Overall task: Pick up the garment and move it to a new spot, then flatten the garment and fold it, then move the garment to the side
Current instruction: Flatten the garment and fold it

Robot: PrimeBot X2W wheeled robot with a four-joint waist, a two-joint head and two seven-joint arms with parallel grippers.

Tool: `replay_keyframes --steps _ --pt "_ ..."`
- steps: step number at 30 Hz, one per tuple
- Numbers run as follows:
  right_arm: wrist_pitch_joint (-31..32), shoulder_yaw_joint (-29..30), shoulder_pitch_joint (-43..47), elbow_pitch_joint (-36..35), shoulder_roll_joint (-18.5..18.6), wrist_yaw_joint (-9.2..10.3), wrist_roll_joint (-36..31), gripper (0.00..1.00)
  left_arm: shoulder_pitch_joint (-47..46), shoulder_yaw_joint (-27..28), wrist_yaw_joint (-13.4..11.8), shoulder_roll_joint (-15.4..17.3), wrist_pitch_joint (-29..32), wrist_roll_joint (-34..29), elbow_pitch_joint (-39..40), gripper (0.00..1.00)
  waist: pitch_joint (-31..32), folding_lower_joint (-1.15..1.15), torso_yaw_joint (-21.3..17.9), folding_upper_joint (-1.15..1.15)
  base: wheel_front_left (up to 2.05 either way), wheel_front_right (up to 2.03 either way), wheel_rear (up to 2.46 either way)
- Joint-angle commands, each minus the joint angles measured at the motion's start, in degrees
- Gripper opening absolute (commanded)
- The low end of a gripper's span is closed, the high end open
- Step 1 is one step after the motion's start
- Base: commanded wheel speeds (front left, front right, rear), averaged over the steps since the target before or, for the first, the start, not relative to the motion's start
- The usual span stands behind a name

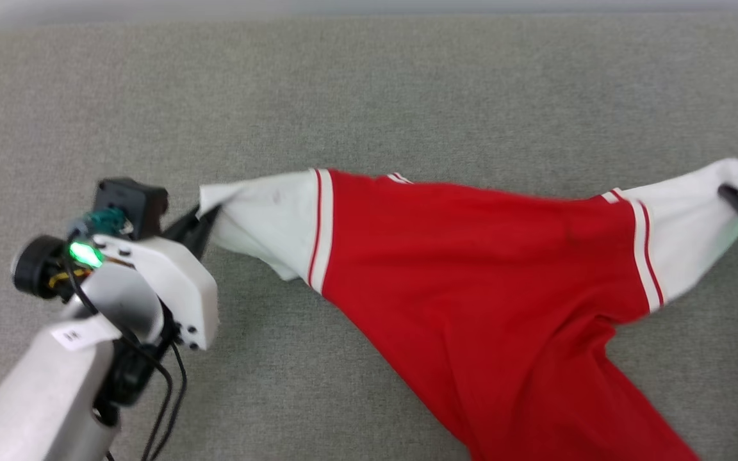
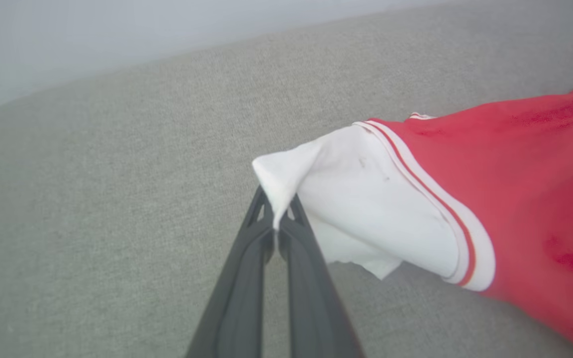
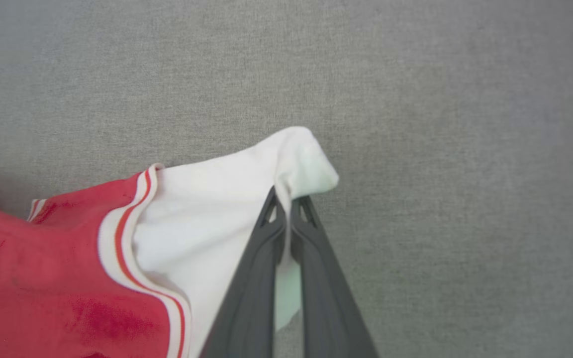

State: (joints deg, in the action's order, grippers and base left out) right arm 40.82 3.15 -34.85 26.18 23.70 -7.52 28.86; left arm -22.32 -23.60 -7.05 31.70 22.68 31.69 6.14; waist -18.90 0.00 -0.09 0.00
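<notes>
Below, grey woven surface [image 1: 369,96]; left gripper [image 2: 277,219], right gripper [image 3: 288,214] each pinch sleeve of garment [image 1: 471,275].

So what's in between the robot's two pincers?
The garment, stretched from the left pincer to the right pincer, each shut on a sleeve tip. The head view shows it.

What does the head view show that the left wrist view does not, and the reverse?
Head view: the right gripper pinching the other white sleeve, and the left arm's green light. Left wrist view: both left fingers pressed together on the sleeve corner. Both: the left gripper shut on a white sleeve of the red shirt, over a grey surface.
</notes>
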Motion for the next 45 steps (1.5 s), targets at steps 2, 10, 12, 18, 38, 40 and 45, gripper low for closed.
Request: replay_keyframes --steps 2,10,12,18,38,40,45 --pt "-1.5 0.0 -2.0 -2.0 1.2 0.06 -1.0 0.00 -3.4 1.4 0.0 1.0 -0.7 -0.7 -0.6 0.00 2.3 0.00 -1.3 0.00 0.00 0.00 0.00" --pt "-6.1 -0.6 -9.1 -3.1 0.3 0.06 -3.9 0.00 -15.6 4.7 0.8 -0.3 -3.9 -0.9 -8.0 0.00 4.7 0.00 -3.0 0.00 0.00 0.00 0.00" --pt "-7.7 -0.9 -11.8 -2.5 0.1 0.07 -5.3 0.00 -19.5 5.2 1.2 -0.9 -5.0 -1.1 -10.9 0.00 4.7 0.00 -3.4 0.00 0.00 0.00 0.00" --pt "-13.0 -2.6 -21.7 -0.1 0.1 0.07 -9.2 0.00 -32.4 5.3 1.9 -2.6 -8.8 -3.8 -20.5 0.00 3.3 0.00 -3.8 0.00 0.00 0.00 0.00" --pt "-29.7 -5.5 -53.3 12.9 -3.2 0.07 -13.9 0.00 -67.4 7.1 5.6 -5.5 -22.9 -6.6 -47.5 0.00 -8.4 0.00 -4.2 0.00 0.00 0.00 0.00" --pt "-30.2 -6.3 -54.9 14.4 -3.5 0.07 -13.4 0.00 -68.9 6.8 6.4 -5.9 -23.7 -6.5 -49.2 0.00 -10.1 0.00 -4.1 0.00 0.00 0.00 0.00" --pt "-32.2 -8.7 -56.6 18.1 -4.1 0.07 -12.0 0.00 -69.9 6.8 8.1 -6.6 -25.2 -5.4 -54.3 0.00 -13.5 0.00 -4.0 0.00 0.00 0.00 0.00"
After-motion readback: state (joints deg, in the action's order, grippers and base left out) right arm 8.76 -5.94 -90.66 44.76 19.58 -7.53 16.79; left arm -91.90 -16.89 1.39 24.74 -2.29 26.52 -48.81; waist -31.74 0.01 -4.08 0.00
